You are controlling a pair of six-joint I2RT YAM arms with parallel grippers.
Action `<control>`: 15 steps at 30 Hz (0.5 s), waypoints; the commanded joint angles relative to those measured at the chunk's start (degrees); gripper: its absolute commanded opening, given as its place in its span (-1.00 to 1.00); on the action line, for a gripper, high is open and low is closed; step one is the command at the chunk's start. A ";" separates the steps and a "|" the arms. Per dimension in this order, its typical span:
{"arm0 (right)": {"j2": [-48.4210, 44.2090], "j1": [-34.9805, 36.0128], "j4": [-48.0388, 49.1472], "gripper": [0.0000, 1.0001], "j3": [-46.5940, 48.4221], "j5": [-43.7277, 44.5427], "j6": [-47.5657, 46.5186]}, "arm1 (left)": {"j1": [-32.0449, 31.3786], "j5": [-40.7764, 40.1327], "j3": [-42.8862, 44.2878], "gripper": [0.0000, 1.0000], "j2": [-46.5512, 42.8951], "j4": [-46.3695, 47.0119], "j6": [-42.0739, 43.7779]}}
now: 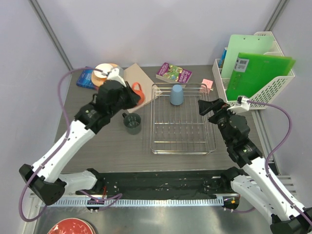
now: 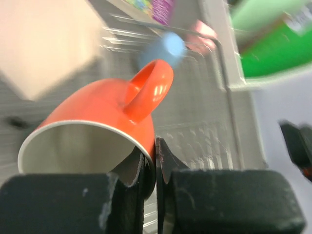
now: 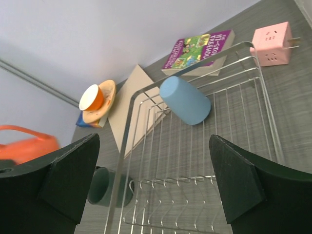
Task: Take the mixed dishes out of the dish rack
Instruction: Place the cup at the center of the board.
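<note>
Left tool [image 2: 155, 161] clamped on orange cup [image 2: 97, 112] rim.
Right tool [image 1: 210, 106] spread wide, empty, beside dish rack [image 1: 183, 152]; light-blue cup [image 1: 176, 94] inverted inside.

Purple book [image 1: 173, 73], pink plug cube [image 1: 207, 84], green folders [image 1: 258, 73] in white basket [image 1: 276, 91]

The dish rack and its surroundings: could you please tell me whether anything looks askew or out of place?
Nothing spilled or broken. The orange cup hangs tilted, pinched by its rim in the left gripper. The light-blue cup stands mouth down in the dish rack, alone.
</note>
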 commanded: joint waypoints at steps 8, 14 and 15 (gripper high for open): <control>0.03 -0.03 -3.84 0.99 0.81 -2.16 -1.43 | 20.46 -12.57 17.44 -1.00 9.69 -27.98 9.15; -0.41 -0.03 -4.36 0.99 0.64 -4.10 -2.57 | 23.81 -6.86 14.71 -1.00 17.34 -26.07 8.10; -0.58 -0.03 -4.36 0.99 0.55 -4.01 -2.75 | 23.81 -6.76 14.19 -1.00 18.83 -25.44 7.23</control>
